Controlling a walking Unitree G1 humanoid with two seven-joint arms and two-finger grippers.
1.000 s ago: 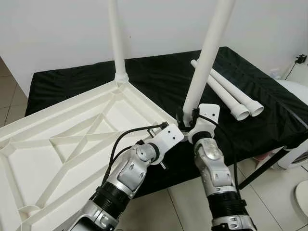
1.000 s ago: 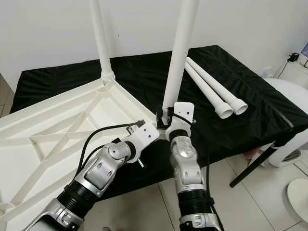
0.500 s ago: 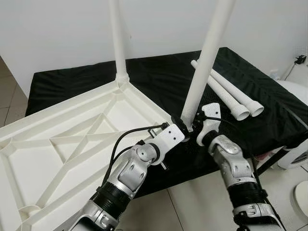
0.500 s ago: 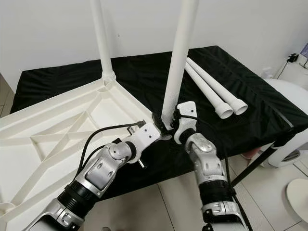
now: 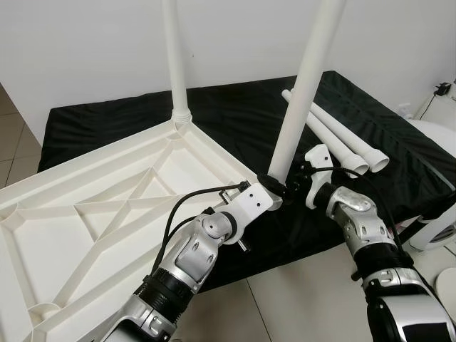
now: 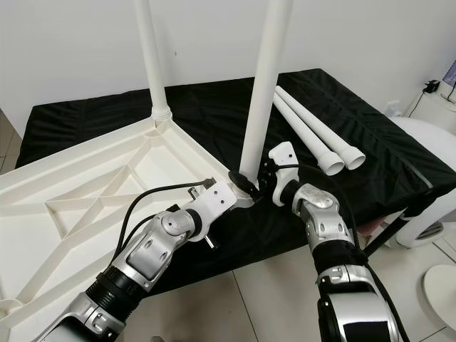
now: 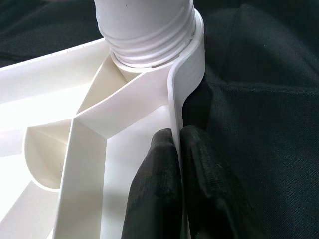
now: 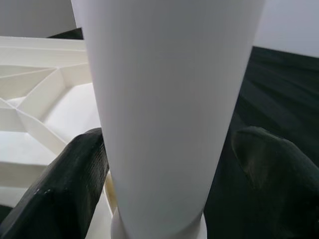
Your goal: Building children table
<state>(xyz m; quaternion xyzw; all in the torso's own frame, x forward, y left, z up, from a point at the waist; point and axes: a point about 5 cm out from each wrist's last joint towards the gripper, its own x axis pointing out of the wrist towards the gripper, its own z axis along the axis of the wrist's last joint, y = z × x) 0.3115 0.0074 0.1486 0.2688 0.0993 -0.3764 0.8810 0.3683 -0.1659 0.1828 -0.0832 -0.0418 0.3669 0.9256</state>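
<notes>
Left tool [image 7: 177,164] pinches the ribbed white plastic tabletop's [image 5: 107,214] thin rim.

Two loose legs [image 5: 335,137] lie right of the upturned tabletop [image 5: 107,221].

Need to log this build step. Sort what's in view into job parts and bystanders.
Job: upturned tabletop; near leg with right gripper around its base; far leg, already fitted; two spare legs; left gripper pinching the tabletop rim.

Lying about: black cloth; white wall.
</notes>
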